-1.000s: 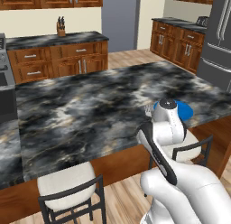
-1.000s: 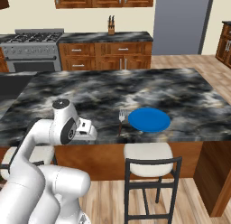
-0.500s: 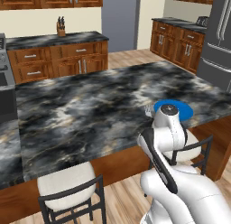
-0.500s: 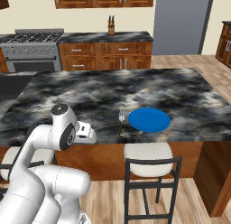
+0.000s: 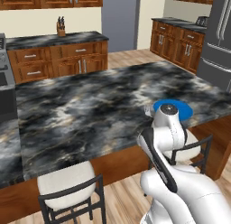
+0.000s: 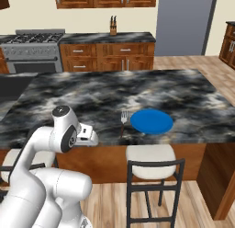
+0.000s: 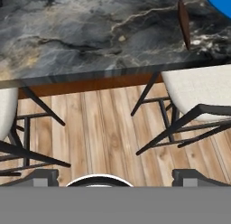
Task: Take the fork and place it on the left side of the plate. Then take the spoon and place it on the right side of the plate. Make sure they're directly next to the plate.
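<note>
While the fork [image 6: 123,122] lay just left of the blue plate [image 6: 152,121] near the island counter's [image 6: 92,103] front edge, its dark handle pointing at that edge, the gripper [image 7: 115,177] hung off the edge over the stools [image 7: 198,94], jaws fully apart and empty. Judging from this, the fork step looked finished and the spoon's turn had come; no spoon could be made out, so the next move called for finding it

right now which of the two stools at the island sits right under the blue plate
The stool with the cream seat on the right in the right base view: the blue plate and the fork lie on the counter directly above it. The other stool is further along.
</note>
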